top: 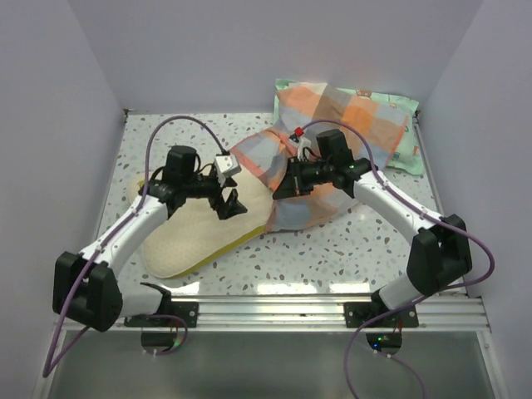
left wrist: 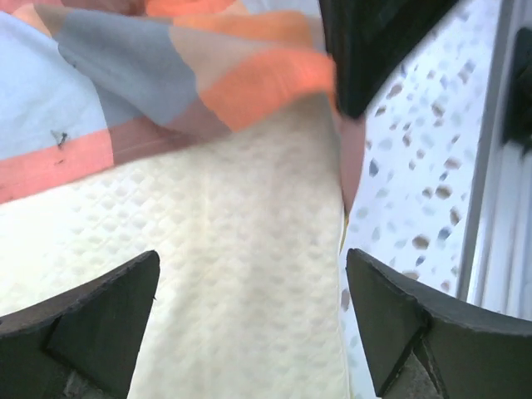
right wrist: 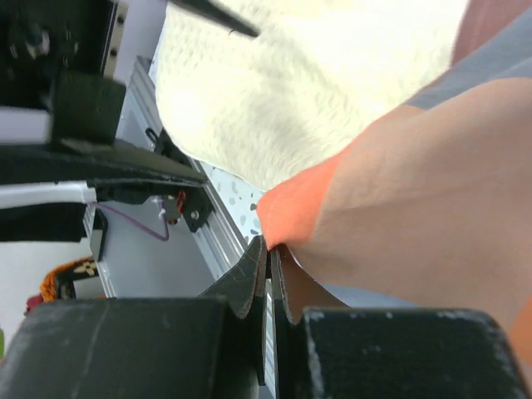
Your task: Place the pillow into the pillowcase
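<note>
The cream quilted pillow [top: 187, 241] lies flat at the front left of the table, its far end tucked under the mouth of the plaid pillowcase [top: 332, 125]. My left gripper [top: 229, 204] hovers open just above the pillow [left wrist: 233, 233], beside the pillowcase edge [left wrist: 166, 75], with nothing between its fingers [left wrist: 100, 316]. My right gripper [top: 280, 187] is shut on the orange edge of the pillowcase [right wrist: 432, 183] and holds it lifted over the pillow [right wrist: 316, 75]; the pinch [right wrist: 270, 247] shows in the right wrist view.
A mint-green cartoon-print pillow [top: 405, 125] lies at the back right, partly under the pillowcase. An aluminium rail [top: 274, 312] runs along the table's near edge. White walls close in the left, right and back sides.
</note>
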Controlling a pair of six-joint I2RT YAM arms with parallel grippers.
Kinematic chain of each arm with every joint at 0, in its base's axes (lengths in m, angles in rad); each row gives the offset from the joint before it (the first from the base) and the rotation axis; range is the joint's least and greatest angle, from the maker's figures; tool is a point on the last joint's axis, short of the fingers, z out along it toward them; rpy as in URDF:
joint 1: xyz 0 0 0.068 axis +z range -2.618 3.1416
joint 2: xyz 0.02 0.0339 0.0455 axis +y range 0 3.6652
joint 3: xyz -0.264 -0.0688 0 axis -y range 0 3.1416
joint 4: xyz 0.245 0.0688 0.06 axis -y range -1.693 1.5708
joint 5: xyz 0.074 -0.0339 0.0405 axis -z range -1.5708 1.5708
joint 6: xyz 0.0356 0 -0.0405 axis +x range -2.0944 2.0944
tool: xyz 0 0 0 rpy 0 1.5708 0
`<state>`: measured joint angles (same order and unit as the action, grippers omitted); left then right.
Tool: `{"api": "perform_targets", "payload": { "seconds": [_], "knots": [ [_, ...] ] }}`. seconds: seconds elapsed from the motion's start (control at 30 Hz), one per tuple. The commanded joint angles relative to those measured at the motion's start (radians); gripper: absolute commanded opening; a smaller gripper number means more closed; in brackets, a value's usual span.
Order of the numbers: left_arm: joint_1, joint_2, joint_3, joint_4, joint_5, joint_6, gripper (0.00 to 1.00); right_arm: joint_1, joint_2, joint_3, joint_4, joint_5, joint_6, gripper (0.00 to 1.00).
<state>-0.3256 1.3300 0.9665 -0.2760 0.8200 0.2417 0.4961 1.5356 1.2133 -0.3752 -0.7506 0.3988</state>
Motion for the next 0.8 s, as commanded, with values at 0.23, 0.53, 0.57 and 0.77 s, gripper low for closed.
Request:
{"api": "perform_targets", "payload": {
  "seconds": [0.23, 0.53, 0.57, 0.77],
  "knots": [
    [-0.170, -0.137, -0.305, -0.116, -0.444, 0.532, 1.00, -0.033, -0.043, 0.080, 0.010, -0.030, 0.046, 0.00],
    [-0.101, 0.044, -0.172, 0.136, -0.175, 0.152, 0.00, 0.002, -0.037, -0.006, 0.056, -0.099, 0.109, 0.00],
    [-0.093, 0.044, -0.123, 0.161, -0.106, 0.045, 0.00, 0.009, -0.037, -0.012, 0.076, -0.107, 0.132, 0.00],
    [-0.090, 0.018, -0.035, 0.369, 0.016, -0.327, 0.00, 0.097, -0.011, 0.089, 0.108, -0.130, 0.215, 0.00]
  ]
}}
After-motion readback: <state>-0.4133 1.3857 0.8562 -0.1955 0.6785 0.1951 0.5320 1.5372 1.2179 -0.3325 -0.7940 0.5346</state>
